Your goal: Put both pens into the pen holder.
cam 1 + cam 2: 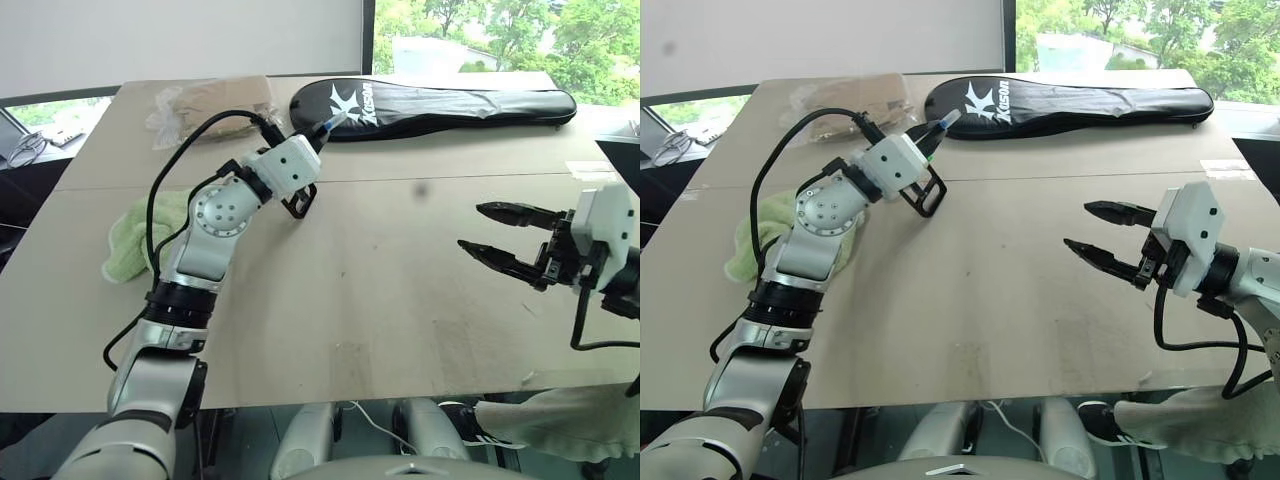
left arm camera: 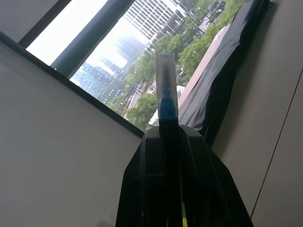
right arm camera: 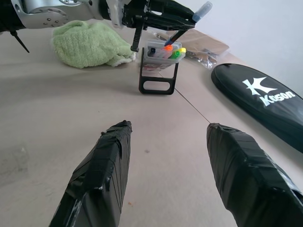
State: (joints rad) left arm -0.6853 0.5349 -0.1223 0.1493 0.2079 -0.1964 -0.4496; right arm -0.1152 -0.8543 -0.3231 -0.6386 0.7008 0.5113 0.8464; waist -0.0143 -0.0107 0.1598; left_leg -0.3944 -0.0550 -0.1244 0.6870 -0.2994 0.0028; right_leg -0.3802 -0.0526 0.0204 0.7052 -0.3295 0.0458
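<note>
From the head views, our left pincer (image 1: 318,140) pinched 1 pen (image 1: 331,125) just above the pen holder (image 1: 298,203) on the worktop (image 1: 400,300). Right wrist view: our right pincer (image 3: 168,142) stood spread, well apart; the pen slanted, lower end near the holder's compartment.

1. The left arm rises from the lower left of the head view, bent at the elbow, forearm slanting toward upper centre.
2. The left gripper (image 1: 318,135) has its fingers pressed together on a pen (image 2: 166,85).
3. The right gripper (image 1: 487,232), at mid right, points toward frame left, fingers spread apart, holding nothing.
</note>
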